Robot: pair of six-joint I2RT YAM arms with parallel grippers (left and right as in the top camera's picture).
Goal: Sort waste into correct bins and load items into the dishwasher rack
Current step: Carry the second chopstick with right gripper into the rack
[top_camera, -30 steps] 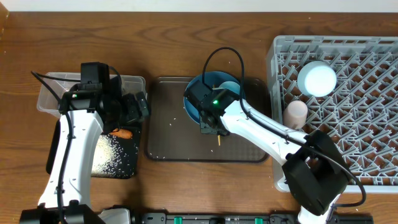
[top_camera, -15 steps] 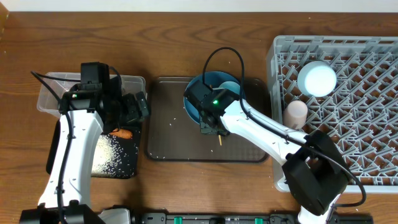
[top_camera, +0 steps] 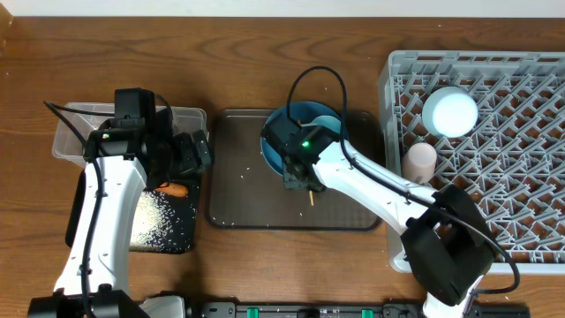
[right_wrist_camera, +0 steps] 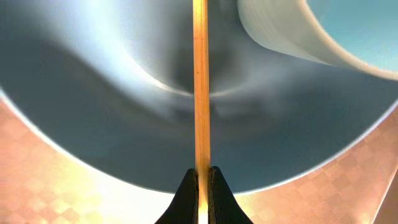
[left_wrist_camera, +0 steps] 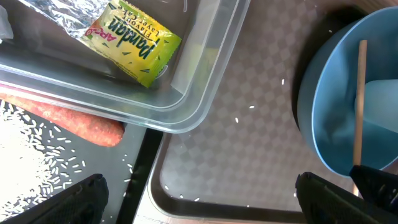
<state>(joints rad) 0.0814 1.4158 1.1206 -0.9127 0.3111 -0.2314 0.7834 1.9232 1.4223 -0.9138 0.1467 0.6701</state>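
My right gripper (right_wrist_camera: 200, 186) is shut on a thin wooden chopstick (right_wrist_camera: 200, 81) that lies across the blue plate (right_wrist_camera: 112, 93); a light blue cup (right_wrist_camera: 292, 31) rests in the plate. In the overhead view the right gripper (top_camera: 300, 181) is at the plate's (top_camera: 275, 148) near edge on the brown tray (top_camera: 247, 190). My left gripper (left_wrist_camera: 199, 199) is open and empty above the tray's left edge. The clear tub (left_wrist_camera: 205, 93) holds foil (left_wrist_camera: 62, 12) and the yellow-green wrapper (left_wrist_camera: 134, 40). The carrot (left_wrist_camera: 68, 118) and rice (left_wrist_camera: 37, 137) lie in the black tray (top_camera: 163, 225).
The grey dishwasher rack (top_camera: 530, 168) at the right holds a white bowl (top_camera: 449, 112) and a pinkish cup (top_camera: 420, 161). Loose rice grains (left_wrist_camera: 249, 109) lie scattered on the brown tray. Wooden table (top_camera: 238, 53) lies behind.
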